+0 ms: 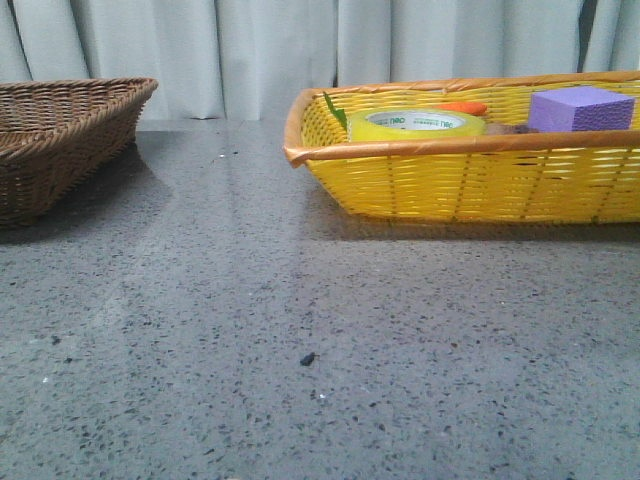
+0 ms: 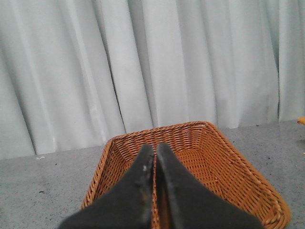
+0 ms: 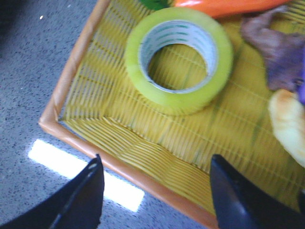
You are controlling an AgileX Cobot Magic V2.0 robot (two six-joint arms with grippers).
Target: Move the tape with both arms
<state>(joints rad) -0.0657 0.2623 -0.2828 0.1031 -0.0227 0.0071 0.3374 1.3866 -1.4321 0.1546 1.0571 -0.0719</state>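
The tape (image 1: 417, 124), a wide yellow translucent roll with a white core and green lettering, lies flat in the left end of the yellow basket (image 1: 440, 180). From above, the right wrist view shows the tape (image 3: 179, 59) inside the yellow basket (image 3: 119, 143). My right gripper (image 3: 156, 164) hangs open above the basket's near corner, short of the roll, with nothing between its fingers. My left gripper (image 2: 155, 149) is shut and empty over the brown wicker basket (image 2: 238, 162). Neither arm appears in the front view.
The brown wicker basket (image 1: 60, 130) stands at the table's far left. In the yellow basket lie a purple block (image 1: 580, 108), an orange item (image 3: 224, 6), a brownish-purple piece (image 3: 274, 45) and a pale rounded thing (image 3: 288, 124). Grey curtains hang behind the speckled table (image 1: 300, 330).
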